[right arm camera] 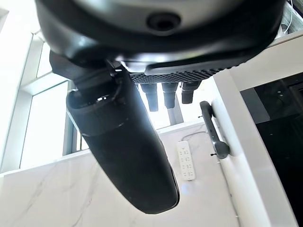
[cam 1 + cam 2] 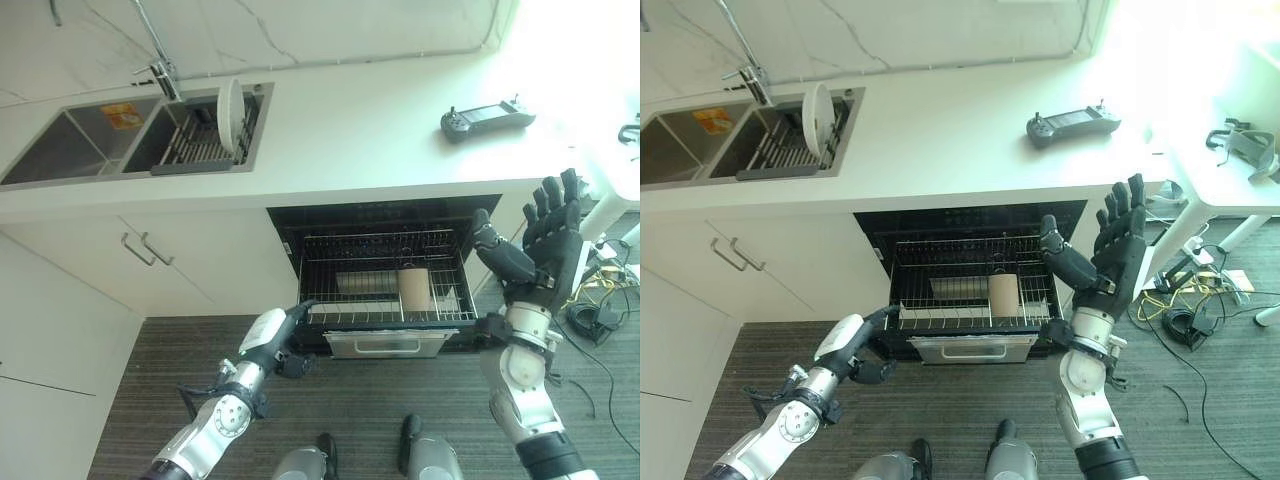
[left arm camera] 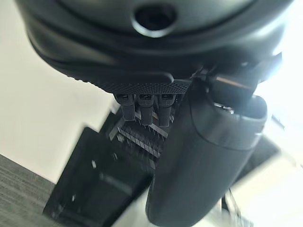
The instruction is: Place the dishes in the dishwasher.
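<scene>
Item counts, kitchen scene.
One white plate [image 2: 230, 114] upright in the sink rack [image 2: 200, 145]; one brown cup [image 2: 414, 288] in one pulled-out dishwasher rack [image 2: 385, 285]; one remote controller [image 2: 487, 120] on the counter [image 2: 350, 140]; two cabinet handles [image 2: 145, 250].

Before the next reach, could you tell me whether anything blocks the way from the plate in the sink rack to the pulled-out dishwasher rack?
Nothing visible does. The white plate stands in the sink rack, and the dishwasher rack is pulled out, holding only a brown cup.
</scene>
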You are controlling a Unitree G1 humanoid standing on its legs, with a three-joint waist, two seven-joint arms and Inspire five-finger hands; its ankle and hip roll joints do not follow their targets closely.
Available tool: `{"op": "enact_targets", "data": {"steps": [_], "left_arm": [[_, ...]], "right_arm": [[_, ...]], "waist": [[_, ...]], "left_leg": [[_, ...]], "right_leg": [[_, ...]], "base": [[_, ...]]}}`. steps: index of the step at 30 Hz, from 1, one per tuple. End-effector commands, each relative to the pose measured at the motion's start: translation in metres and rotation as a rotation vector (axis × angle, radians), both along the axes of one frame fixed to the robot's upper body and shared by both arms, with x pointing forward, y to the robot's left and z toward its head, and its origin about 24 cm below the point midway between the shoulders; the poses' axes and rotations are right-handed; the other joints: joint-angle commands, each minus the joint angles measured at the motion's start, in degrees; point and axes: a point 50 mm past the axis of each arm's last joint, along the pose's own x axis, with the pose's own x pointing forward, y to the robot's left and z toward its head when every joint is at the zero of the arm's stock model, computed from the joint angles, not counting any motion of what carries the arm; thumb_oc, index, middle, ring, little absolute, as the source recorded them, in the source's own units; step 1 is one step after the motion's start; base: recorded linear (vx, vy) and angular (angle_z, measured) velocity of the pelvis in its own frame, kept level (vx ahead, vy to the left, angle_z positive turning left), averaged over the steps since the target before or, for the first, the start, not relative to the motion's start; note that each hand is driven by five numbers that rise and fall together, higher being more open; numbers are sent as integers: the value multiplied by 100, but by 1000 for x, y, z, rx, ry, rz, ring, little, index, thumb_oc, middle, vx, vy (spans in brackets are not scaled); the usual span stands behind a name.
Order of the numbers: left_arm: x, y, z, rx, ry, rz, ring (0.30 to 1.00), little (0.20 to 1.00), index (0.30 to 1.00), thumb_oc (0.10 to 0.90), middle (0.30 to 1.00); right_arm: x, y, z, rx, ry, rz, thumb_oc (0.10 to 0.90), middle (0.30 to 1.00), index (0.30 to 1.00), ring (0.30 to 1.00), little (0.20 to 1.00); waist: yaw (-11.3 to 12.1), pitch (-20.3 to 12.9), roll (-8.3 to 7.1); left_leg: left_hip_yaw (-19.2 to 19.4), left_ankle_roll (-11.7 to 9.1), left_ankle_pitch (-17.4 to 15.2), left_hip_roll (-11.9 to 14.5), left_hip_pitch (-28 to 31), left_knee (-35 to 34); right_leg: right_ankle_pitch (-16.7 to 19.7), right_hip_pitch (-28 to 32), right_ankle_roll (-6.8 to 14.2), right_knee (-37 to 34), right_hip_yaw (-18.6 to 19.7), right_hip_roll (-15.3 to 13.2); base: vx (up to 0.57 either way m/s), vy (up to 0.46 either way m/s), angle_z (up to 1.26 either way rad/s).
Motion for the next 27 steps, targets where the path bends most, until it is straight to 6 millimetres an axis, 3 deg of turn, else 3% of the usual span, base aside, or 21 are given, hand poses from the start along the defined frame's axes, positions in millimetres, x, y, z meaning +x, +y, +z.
{"op": "enact_targets", "data": {"steps": [1, 2, 3, 6, 7, 8, 10, 12, 13, 15, 17, 18, 19, 20, 21, 22, 23, 27], "left_arm": [[12, 22, 50, -113, -290, 114, 900, 900, 900, 800, 900], [9, 34, 54, -132, -326, 177, 900, 900, 900, 800, 900], [4, 46, 58, -134, -354, 230, 900, 900, 900, 800, 900], [-8, 70, 61, -113, -406, 361, 900, 900, 900, 800, 900], [-12, 78, 61, -108, -422, 413, 900, 900, 900, 800, 900], [-20, 93, 55, -111, -413, 510, 900, 900, 900, 800, 900], [-31, 107, 36, -115, -329, 613, 900, 900, 900, 800, 900], [-41, 111, 15, -148, -227, 671, 900, 900, 900, 800, 900], [-46, 110, 3, -150, -162, 688, 900, 900, 900, 800, 900], [-54, 103, -24, -179, -28, 714, 900, 900, 900, 800, 900], [-70, 90, -57, -212, 145, 736, 900, 900, 900, 800, 900], [-73, 86, -63, -212, 174, 723, 900, 900, 900, 800, 900], [-77, 80, -74, -209, 238, 696, 900, 900, 900, 800, 900], [-83, 73, -88, -210, 341, 660, 900, 900, 900, 800, 900], [-100, 60, -110, -228, 510, 629, 900, 900, 900, 800, 900], [-104, 58, -115, -240, 566, 629, 900, 900, 900, 800, 900], [-121, 49, -129, -274, 692, 631, 900, 900, 900, 800, 900], [-152, 33, -149, -319, 893, 662, 900, 900, 900, 800, 900]], "right_arm": [[-4, -9, 52, -44, -292, -25, 800, 900, 900, 900, 900], [-9, -13, 49, -58, -281, -50, 800, 900, 900, 900, 900], [-13, -16, 46, -68, -272, -73, 800, 900, 900, 900, 900], [-17, -21, 40, -66, -235, -97, 800, 900, 900, 900, 900], [-17, -24, 37, -53, -221, -100, 800, 900, 900, 900, 900], [-19, -29, 33, -55, -196, -96, 800, 900, 900, 900, 900], [-19, -31, 26, -72, -172, -79, 800, 900, 900, 900, 900], [-19, -35, 24, -70, -169, -61, 800, 900, 900, 900, 900], [-18, -36, 25, -69, -174, -49, 800, 900, 900, 900, 900], [-18, -40, 27, -73, -186, -38, 800, 900, 900, 900, 900], [-19, -44, 31, -100, -189, -27, 800, 900, 900, 900, 900], [-19, -46, 32, -112, -185, -34, 800, 900, 900, 900, 900], [-20, -48, 32, -118, -178, -41, 800, 900, 900, 900, 900], [-19, -52, 32, -97, -170, -47, 800, 900, 900, 900, 900], [-18, -54, 31, -99, -165, -56, 800, 900, 900, 900, 900], [-17, -54, 31, -104, -165, -59, 800, 900, 900, 900, 900], [-14, -52, 32, -118, -160, -50, 800, 900, 900, 900, 900], [-4, -42, 35, -133, -137, -11, 800, 900, 900, 900, 900]], "waist": [[114, -94, 50], [99, -110, 118], [98, -109, 142], [189, -166, 153], [192, -188, 123], [164, -224, 67], [137, -268, -4], [112, -274, -47], [99, -273, -50], [29, -254, -73], [-17, -253, -149], [-26, -218, -216], [-5, -138, -330], [-6, -23, -363], [-20, 44, -381], [-24, 58, -385], [-36, 63, -397], [-18, 52, -329]], "left_leg": [[-287, 441, -778, -89, 115, 282], [-357, 514, -795, -131, 97, 282], [-374, 574, -826, -178, 99, 282], [-338, 630, -905, -227, 28, 282], [-350, 651, -917, -272, -30, 282], [-397, 637, -913, -369, -83, 282], [-413, 576, -893, -478, -156, 282], [-398, 522, -863, -531, -207, 282], [-370, 506, -838, -529, -247, 282], [-272, 467, -835, -519, -210, 282], [-26, 436, -818, -596, 4, 282], [-3, 418, -776, -674, 162, 282], [-21, 284, -392, -794, 265, 282], [-48, 60, -109, -717, 1, 751], [-144, 1, 22, -576, -172, 711], [-158, 4, 37, -562, -176, 669], [-216, -34, 246, -463, -250, 332], [-763, -220, 491, -129, -949, 282]], "right_leg": [[-555, 990, 340, 91, 174, -186], [-178, 958, 361, 159, 159, -248], [-61, 833, 389, 469, 166, -271], [-143, 608, 416, 999, 58, -148], [-278, 572, 419, 956, 97, 108], [-451, 533, 406, 839, 117, 564], [-611, 555, 286, 527, 141, 1057], [-634, 541, 201, 248, 146, 1324], [-605, 466, 174, 187, 95, 1391], [-925, 455, 38, 91, 137, 1439], [-1156, 396, -55, 91, 80, 1322], [-1198, 450, -76, 91, 160, 1259], [-1205, 504, -139, 91, 254, 1150], [-1217, 594, -238, 91, 222, 1121], [-1212, 667, -285, 91, 286, 1118], [-1210, 681, -286, 91, 317, 1117], [-1224, 728, -275, 91, 473, 1143], [-1385, 845, -292, 91, 905, 1295]], "base": [[-8, 409, 21], [-14, 360, 24], [-20, 307, 32], [-9, 134, 13], [5, 81, -24], [38, 28, -28], [104, 13, -5], [91, -15, 14], [75, -36, 15], [111, -66, -8], [169, -59, -3], [173, -58, 3], [108, -64, -18], [139, -11, -3], [118, 38, 14], [178, 130, 38], [160, 152, 25], [197, 216, -25]]}}
